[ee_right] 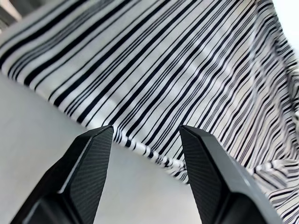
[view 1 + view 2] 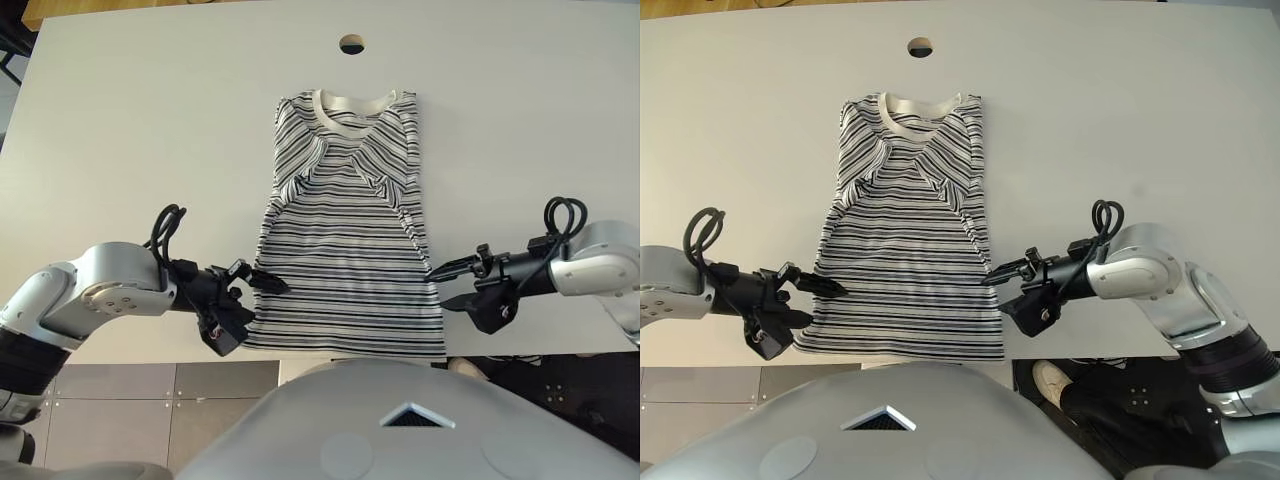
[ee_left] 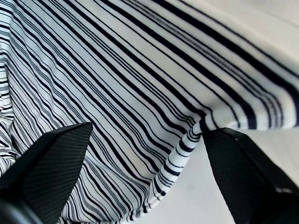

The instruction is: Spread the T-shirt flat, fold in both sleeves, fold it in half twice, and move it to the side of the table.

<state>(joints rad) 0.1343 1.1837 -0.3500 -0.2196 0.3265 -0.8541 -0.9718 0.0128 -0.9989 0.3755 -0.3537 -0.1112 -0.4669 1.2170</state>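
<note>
The black-and-white striped T-shirt (image 2: 345, 240) lies on the white table (image 2: 150, 120), collar at the far end. Both sleeves are folded in over the chest. My left gripper (image 2: 260, 298) is open at the shirt's near left side edge, close to the hem. In the left wrist view the striped edge (image 3: 187, 140) runs between its fingers (image 3: 46, 172). My right gripper (image 2: 440, 288) is open at the near right side edge. In the right wrist view its fingers (image 1: 88, 168) point at the shirt's edge (image 1: 149, 149), one tip already over the cloth.
A small round hole (image 2: 351, 44) sits in the table beyond the collar. The table's front edge (image 2: 150, 358) runs just below the shirt's hem. Bare tabletop lies to the left and right of the shirt.
</note>
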